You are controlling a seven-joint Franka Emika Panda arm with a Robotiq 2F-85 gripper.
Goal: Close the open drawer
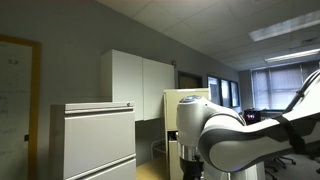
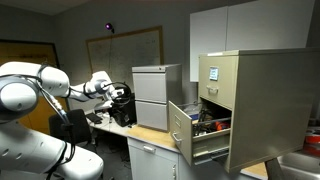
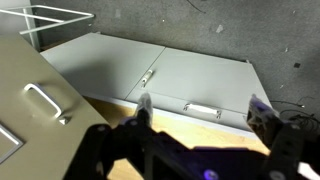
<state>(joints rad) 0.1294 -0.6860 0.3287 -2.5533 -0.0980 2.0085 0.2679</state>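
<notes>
The drawer (image 2: 192, 135) is pale beige-yellow. It stands pulled out of the tall narrow filing cabinet (image 2: 255, 100) at the right in an exterior view, with things inside it. The same cabinet (image 1: 183, 103) shows partly behind my arm in an exterior view. My gripper (image 2: 122, 95) hangs in the air left of the grey cabinet, well away from the drawer. In the wrist view my gripper (image 3: 200, 103) is open and empty, its fingers spread over light-grey panels with handles.
A wider light-grey cabinet (image 2: 157, 95) stands to the left of the beige cabinet; it also shows in an exterior view (image 1: 95, 140). White wall cupboards (image 2: 250, 25) hang above. A beige panel with a handle (image 3: 42, 100) is at the wrist view's left. A wooden counter (image 2: 115, 125) lies below my gripper.
</notes>
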